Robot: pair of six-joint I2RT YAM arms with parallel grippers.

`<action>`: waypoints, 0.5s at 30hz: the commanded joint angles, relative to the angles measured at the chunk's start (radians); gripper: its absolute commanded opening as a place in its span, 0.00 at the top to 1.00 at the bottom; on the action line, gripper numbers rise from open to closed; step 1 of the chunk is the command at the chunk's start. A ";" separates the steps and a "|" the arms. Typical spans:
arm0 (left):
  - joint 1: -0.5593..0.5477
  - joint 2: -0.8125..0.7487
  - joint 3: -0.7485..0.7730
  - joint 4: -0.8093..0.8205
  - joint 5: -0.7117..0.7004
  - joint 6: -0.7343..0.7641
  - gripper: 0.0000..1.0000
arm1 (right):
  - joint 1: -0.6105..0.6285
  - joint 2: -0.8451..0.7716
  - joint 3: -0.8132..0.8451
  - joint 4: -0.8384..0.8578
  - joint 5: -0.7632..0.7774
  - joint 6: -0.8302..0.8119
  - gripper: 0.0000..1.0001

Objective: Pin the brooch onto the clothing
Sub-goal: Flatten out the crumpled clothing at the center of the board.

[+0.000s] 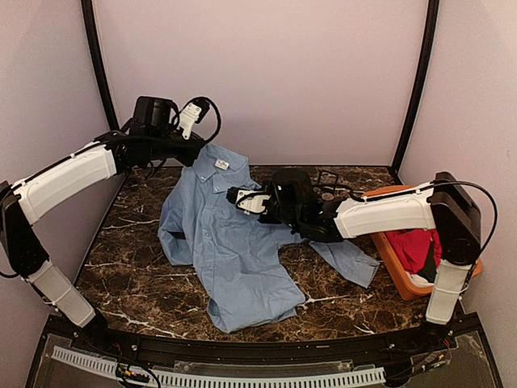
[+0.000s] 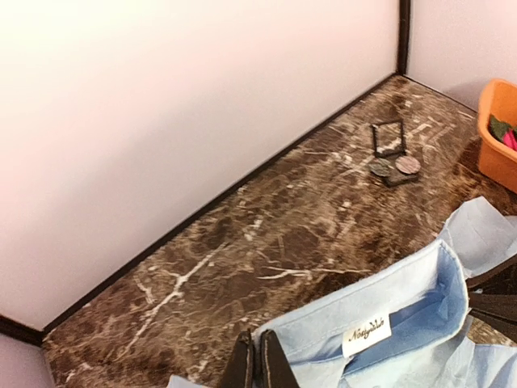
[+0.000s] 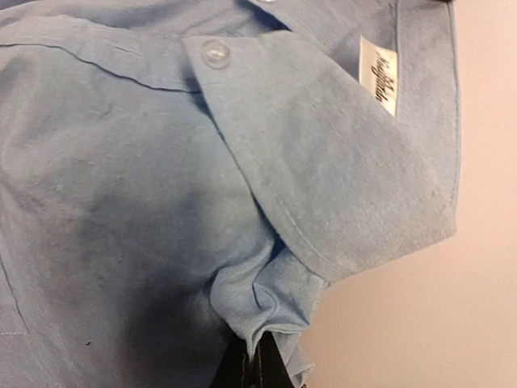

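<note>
Left gripper (image 2: 258, 354) pinched the shirt (image 1: 234, 259) by its collar (image 2: 388, 311). Right gripper (image 3: 252, 361) squeezed a fold (image 3: 258, 303) nearby, over the counter (image 1: 137, 267).

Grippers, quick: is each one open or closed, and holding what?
Left gripper: closed, pinching the shirt at its collar.
Right gripper: closed on a bunched fold of the shirt.

White woven label (image 2: 369, 333), sewn inside the neck of the shirt (image 2: 404, 284), at 5 o'clock in the left wrist view. It carries one dark cursive word beginning with a capital N; the remaining letters are unreadable. The right wrist view shows it sideways at 1 o'clock.
</note>
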 commanded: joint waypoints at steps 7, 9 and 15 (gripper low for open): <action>-0.003 -0.054 -0.215 0.276 -0.571 0.051 0.99 | -0.102 0.299 0.340 0.323 0.135 -0.125 1.00; 0.000 0.015 -0.220 0.355 -0.686 0.080 0.99 | -0.132 0.376 0.428 0.318 0.132 -0.140 1.00; 0.050 0.323 -0.026 0.457 -0.765 0.118 0.99 | -0.239 0.600 0.708 0.262 0.133 -0.122 1.00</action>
